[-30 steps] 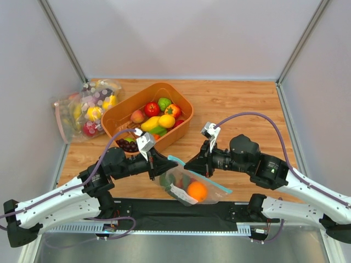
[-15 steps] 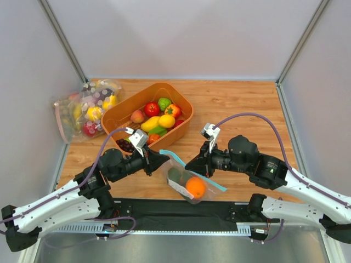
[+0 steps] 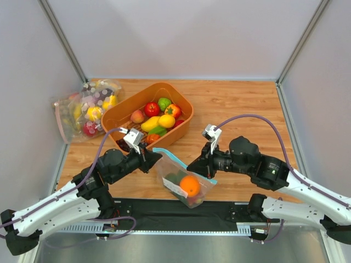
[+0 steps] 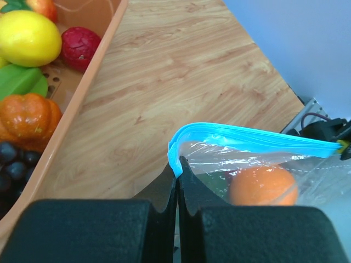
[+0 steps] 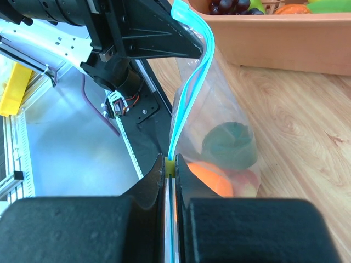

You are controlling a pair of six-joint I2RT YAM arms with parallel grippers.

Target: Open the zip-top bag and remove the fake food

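Observation:
The clear zip-top bag (image 3: pixel 184 181) with a teal zip strip hangs between both grippers above the table's near edge. Inside it show the orange (image 3: pixel 190 185) and the dark green fruit (image 3: pixel 172 178); reddish pieces are barely visible. My left gripper (image 3: pixel 156 155) is shut on the strip's left end, seen in the left wrist view (image 4: pixel 176 167). My right gripper (image 3: pixel 193 164) is shut on the yellow zip slider (image 5: pixel 171 164) partway along the strip. The bag (image 5: pixel 219 137) hangs below with the orange (image 5: pixel 205 178) and green fruit (image 5: pixel 229 145).
An orange basket (image 3: pixel 183 122) of fake produce stands just behind the left gripper, also in the left wrist view (image 4: pixel 82 93). Several filled clear bags (image 3: pixel 88 107) lie at the far left. Walls close in left, right and back.
The left gripper has carried its end of the bag a little left and away from the near edge. The strip's left end has come down and the bag now hangs more upright.

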